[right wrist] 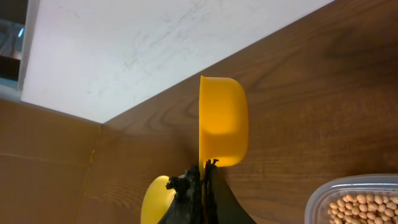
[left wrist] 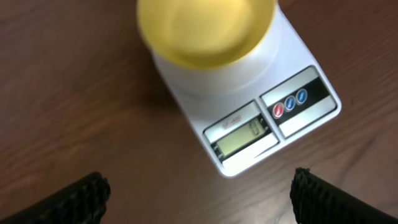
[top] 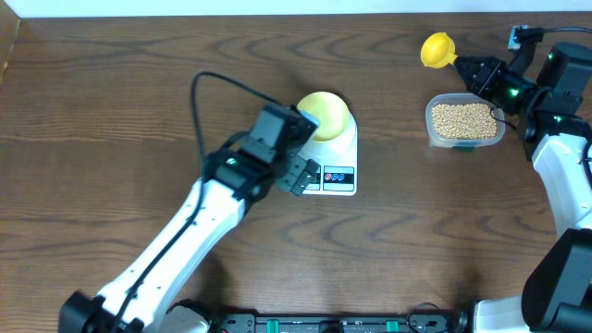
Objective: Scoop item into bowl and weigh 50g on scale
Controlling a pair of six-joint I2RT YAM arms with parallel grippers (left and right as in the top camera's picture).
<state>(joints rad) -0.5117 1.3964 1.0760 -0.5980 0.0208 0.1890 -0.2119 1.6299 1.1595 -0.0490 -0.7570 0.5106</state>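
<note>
The pale-yellow bowl (top: pixel 325 114) sits empty on the white scale (top: pixel 339 162); both show in the left wrist view, bowl (left wrist: pixel 205 28) and scale (left wrist: pixel 249 106) with its display lit. My left gripper (top: pixel 298 174) hovers open at the left side of the scale, fingers wide apart (left wrist: pixel 199 196). The tan grains (top: pixel 463 119) fill a clear tub (top: pixel 465 141) at the right, partly seen in the right wrist view (right wrist: pixel 364 207). My right gripper (top: pixel 483 74) is shut on the handle of a bright yellow scoop (top: pixel 436 50), whose cup (right wrist: pixel 222 121) is held upright behind the tub.
The left arm's black cable (top: pixel 208 88) loops over the table left of the scale. A white wall (right wrist: pixel 155 43) runs along the table's far edge. The right arm's white base (top: pixel 566 176) stands at the right edge.
</note>
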